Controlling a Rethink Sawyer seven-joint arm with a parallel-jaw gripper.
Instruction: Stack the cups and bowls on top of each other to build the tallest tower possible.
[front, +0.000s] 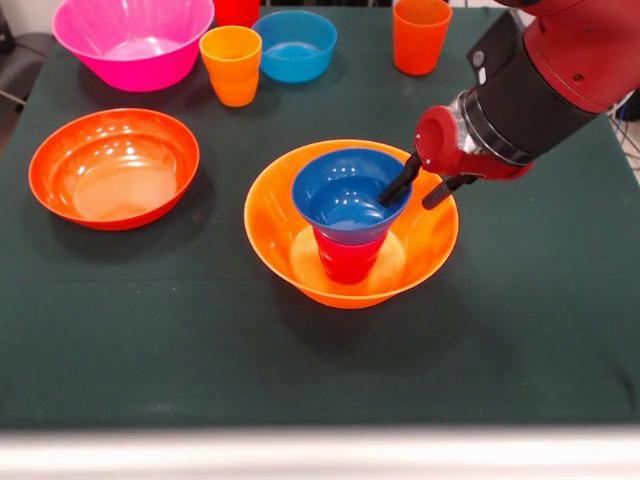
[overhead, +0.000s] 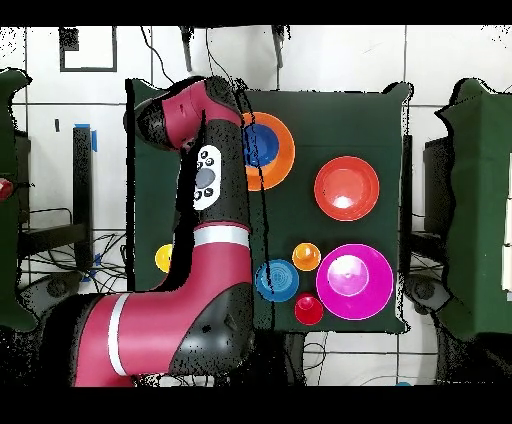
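The tower stands mid-table: a big yellow-orange bowl (front: 430, 240) as base, a red cup (front: 348, 258) upright in it, and a small dark blue bowl (front: 340, 195) on the cup. It also shows in the overhead view (overhead: 262, 148), partly behind the arm. My gripper (front: 407, 204) comes in from the right. Its black fingers (front: 398, 185) stand apart astride the blue bowl's right rim, one inside and one outside. It looks open.
An orange-red bowl (front: 114, 167) sits at the left. At the far side are a pink bowl (front: 133, 40), an orange-yellow cup (front: 231, 65), a light blue bowl (front: 294, 45), a red cup (front: 236, 10) and an orange cup (front: 421, 35).
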